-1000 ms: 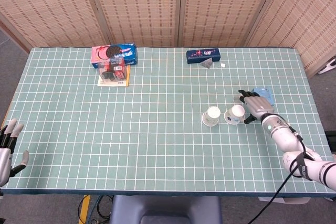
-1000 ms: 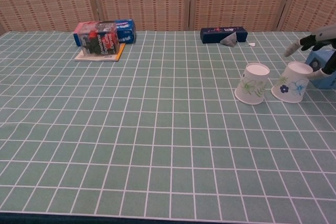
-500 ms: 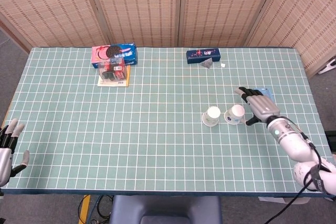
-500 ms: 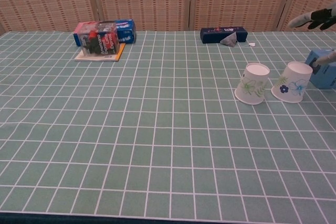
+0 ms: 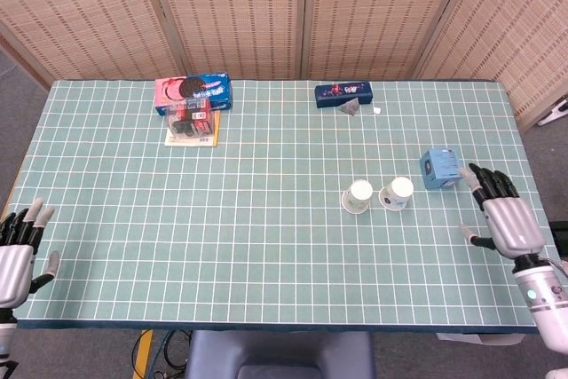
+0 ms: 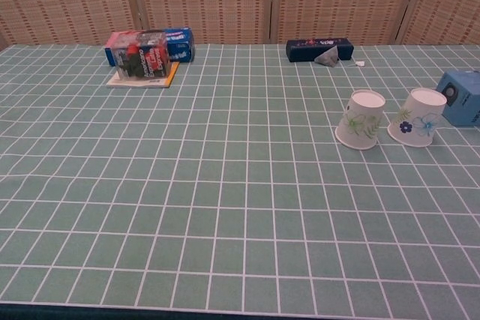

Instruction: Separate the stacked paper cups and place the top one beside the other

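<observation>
Since pulled back, right robot hand (image 5: 508,219) empty

we saw two paper cups apart, side by side: green-flowered cup (image 6: 360,120) | blue-flowered cup (image 6: 417,117) | blue box (image 6: 463,98) just beside it | green gridded table (image 6: 187,207)

Two white paper cups are sitting side by side: the green-flowered cup (image 6: 360,120) and the blue-flowered cup (image 6: 417,117), both upside down.
</observation>
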`<state>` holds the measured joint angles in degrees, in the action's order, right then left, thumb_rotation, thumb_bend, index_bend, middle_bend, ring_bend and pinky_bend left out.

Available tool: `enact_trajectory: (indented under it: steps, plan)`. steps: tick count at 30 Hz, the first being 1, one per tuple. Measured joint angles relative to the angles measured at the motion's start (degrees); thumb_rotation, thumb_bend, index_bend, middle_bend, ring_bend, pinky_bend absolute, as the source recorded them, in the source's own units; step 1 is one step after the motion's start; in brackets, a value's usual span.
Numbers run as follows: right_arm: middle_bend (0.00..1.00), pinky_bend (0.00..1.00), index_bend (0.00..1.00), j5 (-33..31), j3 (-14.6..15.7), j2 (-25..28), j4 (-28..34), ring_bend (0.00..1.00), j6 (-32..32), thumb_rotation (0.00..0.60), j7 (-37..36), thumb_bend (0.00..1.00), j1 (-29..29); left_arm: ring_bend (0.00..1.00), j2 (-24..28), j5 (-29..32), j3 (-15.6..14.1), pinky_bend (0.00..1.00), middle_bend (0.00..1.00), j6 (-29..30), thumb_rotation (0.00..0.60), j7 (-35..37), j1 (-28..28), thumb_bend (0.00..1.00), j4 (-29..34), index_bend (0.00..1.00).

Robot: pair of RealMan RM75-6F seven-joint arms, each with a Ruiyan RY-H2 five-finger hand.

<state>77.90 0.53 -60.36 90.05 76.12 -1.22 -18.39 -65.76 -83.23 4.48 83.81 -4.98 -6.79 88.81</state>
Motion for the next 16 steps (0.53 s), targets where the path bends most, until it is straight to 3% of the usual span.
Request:
enact_trajectory:
  steps: [5, 16]
  plan:
    - [0.00, 0.00, 0.00, 4.0, 1.0, -6.6, -7.2, 0.00, 7.8, 0.600, 0.5, 0.24, 6.2, 0.00, -0.2, -1.0, -0.3, 0.00, 0.00, 0.2, 0.600, -0.4, -0.2, 0.50, 0.1, 0.00]
    - [0.00, 0.00, 0.00, 7.0, 0.3, -6.9, -7.5, 0.00, 9.7, 0.600, 0.2, 0.24, 8.4, 0.00, -0.8, -2.2, -0.8, 0.00, 0.00, 1.3, 0.600, -1.9, -0.1, 0.50, 0.4, 0.00]
